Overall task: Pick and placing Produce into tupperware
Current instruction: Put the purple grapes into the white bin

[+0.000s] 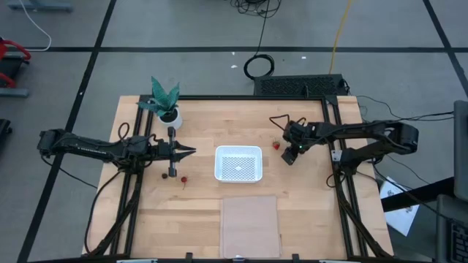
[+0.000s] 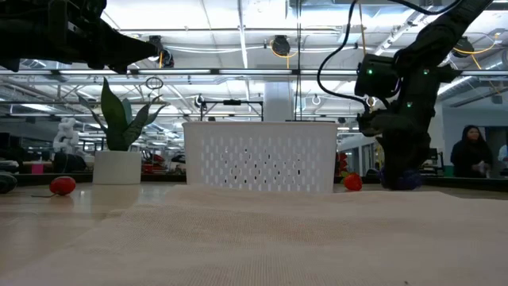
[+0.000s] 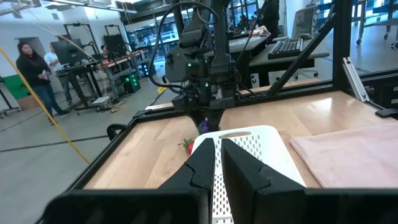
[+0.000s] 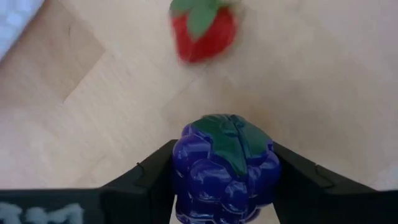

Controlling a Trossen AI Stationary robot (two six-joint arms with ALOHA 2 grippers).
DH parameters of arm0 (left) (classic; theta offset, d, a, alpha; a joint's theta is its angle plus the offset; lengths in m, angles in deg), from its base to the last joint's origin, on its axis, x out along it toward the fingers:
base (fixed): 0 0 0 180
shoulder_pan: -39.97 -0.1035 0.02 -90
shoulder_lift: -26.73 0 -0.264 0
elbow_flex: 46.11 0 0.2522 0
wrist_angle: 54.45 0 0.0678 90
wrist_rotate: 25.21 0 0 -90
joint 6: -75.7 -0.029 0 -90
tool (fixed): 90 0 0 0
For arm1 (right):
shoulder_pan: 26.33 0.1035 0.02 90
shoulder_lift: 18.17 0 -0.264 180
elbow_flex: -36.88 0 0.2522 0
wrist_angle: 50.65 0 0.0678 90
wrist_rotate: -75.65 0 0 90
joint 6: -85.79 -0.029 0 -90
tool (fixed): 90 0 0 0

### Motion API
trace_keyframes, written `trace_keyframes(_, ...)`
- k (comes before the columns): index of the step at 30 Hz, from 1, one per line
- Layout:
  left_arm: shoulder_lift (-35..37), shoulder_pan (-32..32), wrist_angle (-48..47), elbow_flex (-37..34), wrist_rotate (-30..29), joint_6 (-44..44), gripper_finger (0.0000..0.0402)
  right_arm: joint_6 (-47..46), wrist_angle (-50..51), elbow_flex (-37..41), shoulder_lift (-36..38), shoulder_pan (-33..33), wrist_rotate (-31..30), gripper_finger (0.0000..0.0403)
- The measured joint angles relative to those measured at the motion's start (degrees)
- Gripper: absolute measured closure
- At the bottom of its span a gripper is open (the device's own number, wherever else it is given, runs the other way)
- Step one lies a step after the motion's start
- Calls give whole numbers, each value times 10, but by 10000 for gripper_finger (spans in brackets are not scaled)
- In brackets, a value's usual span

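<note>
Right gripper (image 4: 221, 180) is down on the counter (image 1: 307, 197) near its right edge, jaws partly open with a finger on each side of the purple grape cluster (image 4: 222, 167). Both fingers look to be touching it. A red strawberry (image 4: 202, 28) sits just beside it, between it and the white tupperware (image 1: 238, 163) mid-counter. Left gripper (image 1: 191, 151) hangs nearer the left edge, jaws shut on nothing, with a red cherry and a dark berry (image 1: 162, 174) close by. The potted plant (image 1: 165, 101) stands in the far left corner.

The table (image 1: 197, 193) is pale, matt wood with visible grain. The white tupperware (image 1: 238, 163) looks like perforated plastic. The purple grape cluster (image 4: 224, 168) and strawberry (image 4: 203, 28) are glossy, smooth plastic. The fingers (image 4: 140, 183) are matt black.
</note>
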Motion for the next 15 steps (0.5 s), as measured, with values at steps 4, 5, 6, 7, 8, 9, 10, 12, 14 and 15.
trace_keyframes(4, 0, 0, 0, 0, 0, 0, 369, 12, 55, -34, 5, 0, 0, 193)
trace_keyframes(5, 0, 0, 0, 0, 0, 0, 369, 14, 68, -41, 5, 0, -1, 194)
trace_keyframes(6, 0, 0, 0, 0, 0, 0, 369, 15, 80, -48, 5, 0, -3, 196)
trace_keyframes(7, 0, 0, 0, 0, 0, 0, 369, 16, 88, -55, 5, 0, -4, 199)
trace_keyframes(8, 0, 0, 0, 0, 0, 0, 369, 17, 92, -62, 5, 0, -4, 201)
trace_keyframes(9, 0, 0, 0, 0, 0, 0, 369, 19, 96, -70, 5, 0, -3, 203)
trace_keyframes(10, 0, 0, 0, 0, 0, 0, 369, 22, 101, -76, 5, 0, 1, 204)
trace_keyframes(12, 0, 0, 0, 0, 0, 0, 369, 28, 118, -89, 5, 1, 7, 204)
trace_keyframes(14, 0, 0, 0, 0, 0, 0, 369, 29, 130, -106, 5, 6, 7, 204)
trace_keyframes(15, 0, 0, 0, 0, 0, 0, 369, 33, 135, -115, 5, 9, 7, 204)
